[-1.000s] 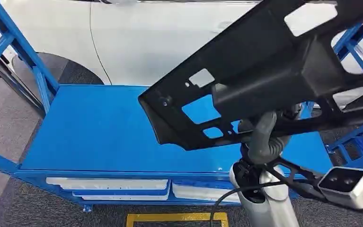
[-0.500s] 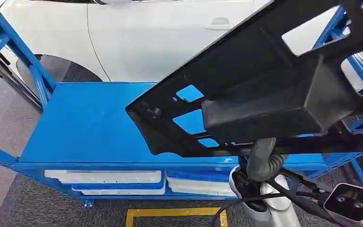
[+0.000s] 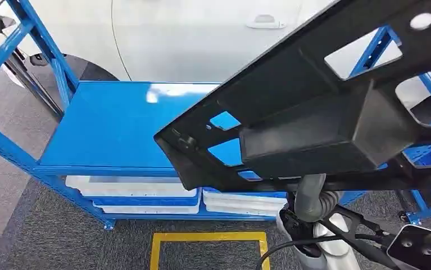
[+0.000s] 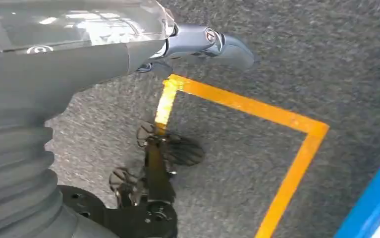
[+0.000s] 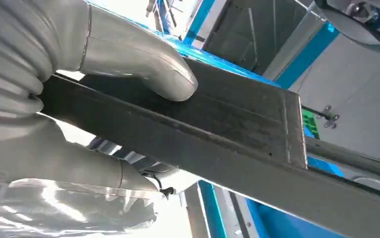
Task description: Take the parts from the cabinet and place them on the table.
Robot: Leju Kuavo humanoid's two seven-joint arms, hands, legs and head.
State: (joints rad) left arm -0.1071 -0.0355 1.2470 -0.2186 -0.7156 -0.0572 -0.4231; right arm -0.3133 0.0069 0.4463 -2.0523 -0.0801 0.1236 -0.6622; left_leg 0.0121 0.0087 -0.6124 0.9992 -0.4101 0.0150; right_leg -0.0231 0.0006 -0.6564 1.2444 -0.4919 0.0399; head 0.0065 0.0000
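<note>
Since a second ago the whole head view has shifted: the blue table (image 3: 117, 121) now sits higher and slightly further right, so the camera has moved with the robot's body rather than the table itself. Within that view the long black plastic part (image 3: 314, 112) has stayed nearly in place, its near end now around the centre and its body running off toward 2 o'clock, hanging over the table's right half without touching it.

Seen from the right wrist, the right robot hand (image 5: 79, 94) is clamped on the part (image 5: 217, 129), thumb pressed on one face and fingers wrapped under the other. From the left wrist, the left robot hand (image 4: 197, 44) hangs over the carpet beside a yellow floor marking (image 4: 257, 109), holding nothing; how far its fingers are spread I cannot tell.

My judgement: the carry is still under way, and the robot is backing away from the blue rack with the part held. White trays (image 3: 145, 194) sit on the shelf below.
</note>
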